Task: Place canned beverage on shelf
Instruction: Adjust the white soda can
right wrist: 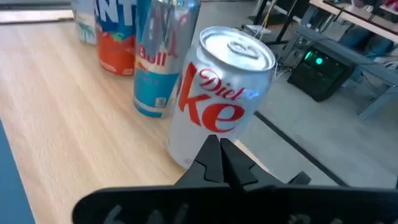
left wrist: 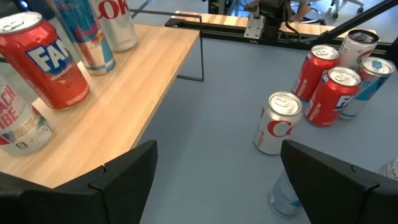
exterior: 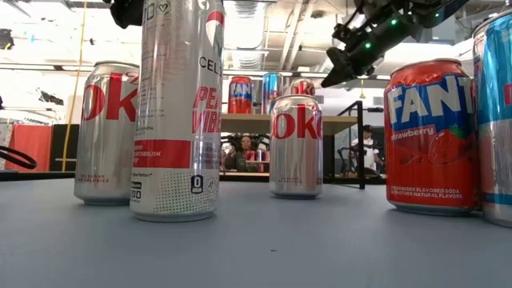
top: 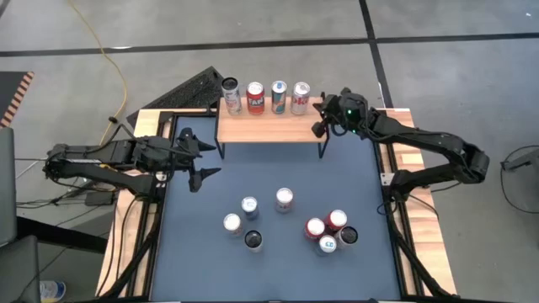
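**Shelf stocked with four cans; both arms free of any load.**

Taking the shelf (top: 269, 126) as landmark and reading left to right: my left gripper (top: 205, 157) hovers off its left end over the blue mat (top: 278, 269), fingers spread wide and holding nothing. On the light-wood top stand four cans, the white can (top: 231, 95), the Fanta can (top: 255, 98), the Red Bull can (top: 278, 97) and the Diet Coke can (top: 301, 98). My right gripper (top: 320, 128) sits at the shelf's right end, fingers pressed together, empty, just beside the Diet Coke. I judge a careless sideways swing there would topple that can into its neighbours. Cans are smooth thin aluminium cylinders; the shelf top is grained wood on thin black legs. More loose cans (top: 286, 220) stand in front of the shelf.
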Robot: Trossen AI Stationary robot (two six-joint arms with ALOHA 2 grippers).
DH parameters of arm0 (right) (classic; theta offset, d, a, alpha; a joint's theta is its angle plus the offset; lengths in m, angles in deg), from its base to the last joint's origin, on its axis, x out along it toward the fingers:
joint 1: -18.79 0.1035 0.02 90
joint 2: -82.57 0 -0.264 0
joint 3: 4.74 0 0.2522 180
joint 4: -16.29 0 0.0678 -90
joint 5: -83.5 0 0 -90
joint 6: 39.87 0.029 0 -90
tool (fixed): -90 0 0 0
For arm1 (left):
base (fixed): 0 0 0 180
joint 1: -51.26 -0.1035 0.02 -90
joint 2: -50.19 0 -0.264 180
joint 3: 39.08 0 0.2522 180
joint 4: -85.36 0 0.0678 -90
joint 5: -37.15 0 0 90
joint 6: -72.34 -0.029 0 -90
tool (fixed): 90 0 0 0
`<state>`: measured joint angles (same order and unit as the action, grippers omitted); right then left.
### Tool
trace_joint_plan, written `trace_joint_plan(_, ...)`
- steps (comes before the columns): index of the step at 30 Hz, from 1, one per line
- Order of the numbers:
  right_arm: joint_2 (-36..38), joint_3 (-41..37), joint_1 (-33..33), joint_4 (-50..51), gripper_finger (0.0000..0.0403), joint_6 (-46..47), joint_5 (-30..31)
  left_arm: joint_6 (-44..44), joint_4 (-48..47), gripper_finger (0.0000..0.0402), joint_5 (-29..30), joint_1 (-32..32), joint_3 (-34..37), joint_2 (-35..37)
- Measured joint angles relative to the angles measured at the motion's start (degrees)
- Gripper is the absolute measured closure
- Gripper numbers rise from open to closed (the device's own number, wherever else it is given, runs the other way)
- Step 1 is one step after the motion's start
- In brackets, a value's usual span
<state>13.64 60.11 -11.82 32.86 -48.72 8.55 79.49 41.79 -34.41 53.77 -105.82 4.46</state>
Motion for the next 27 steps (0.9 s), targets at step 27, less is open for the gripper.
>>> trace_joint_plan(27, -6.2, 8.7, 2.4, -5.5, 0.0293, -17.2, -1.2, -0.5, 0.8, 0.0069, 0.7, 0.0, 0.0, 0.0)
